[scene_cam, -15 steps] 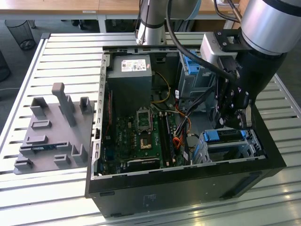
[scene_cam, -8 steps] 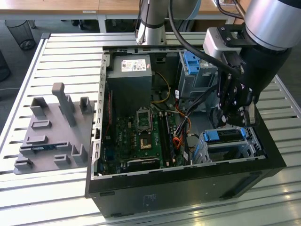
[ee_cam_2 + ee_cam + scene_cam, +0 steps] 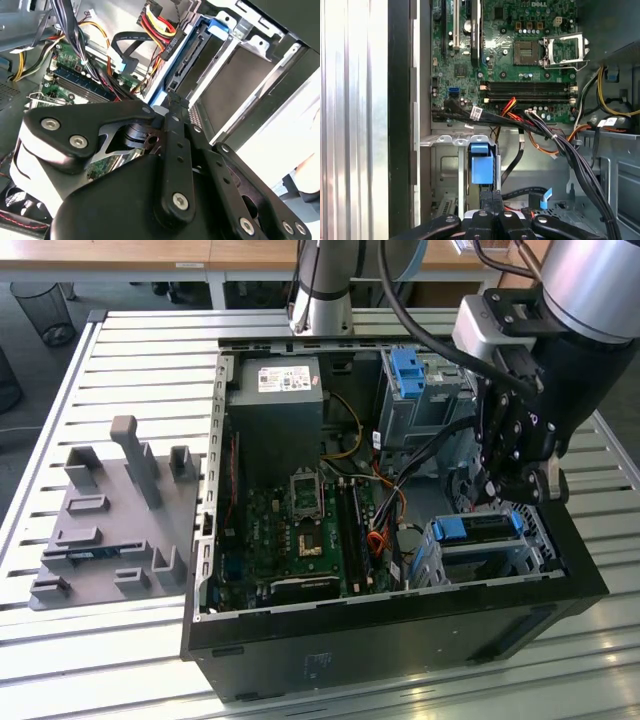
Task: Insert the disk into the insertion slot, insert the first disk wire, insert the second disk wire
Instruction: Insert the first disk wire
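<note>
The disk (image 3: pixel 478 530), in its bright blue carrier, stands on edge inside the insertion slot (image 3: pixel 500 565), a low silver cage at the case's front corner on the exterior view's right. In the second wrist view the disk (image 3: pixel 235 82) sits within the cage (image 3: pixel 260 42). My gripper (image 3: pixel 500 502) hangs just above the disk's blue edge, shut with nothing between its fingers (image 3: pixel 492 200). The carrier's blue tab (image 3: pixel 481 164) lies directly ahead of the fingertips. A red, yellow and black wire with a black plug (image 3: pixel 160 27) and a black wire with a blue plug (image 3: pixel 128 63) hang loose beside the disk.
The open computer case (image 3: pixel 400 625) lies on a slatted metal table (image 3: pixel 140 350). Inside are the motherboard (image 3: pixel 300 530), a grey power supply (image 3: pixel 275 400) and a taller grey bay with a blue tab (image 3: pixel 410 370). A grey fixture block (image 3: pixel 110 520) stands on the exterior view's left.
</note>
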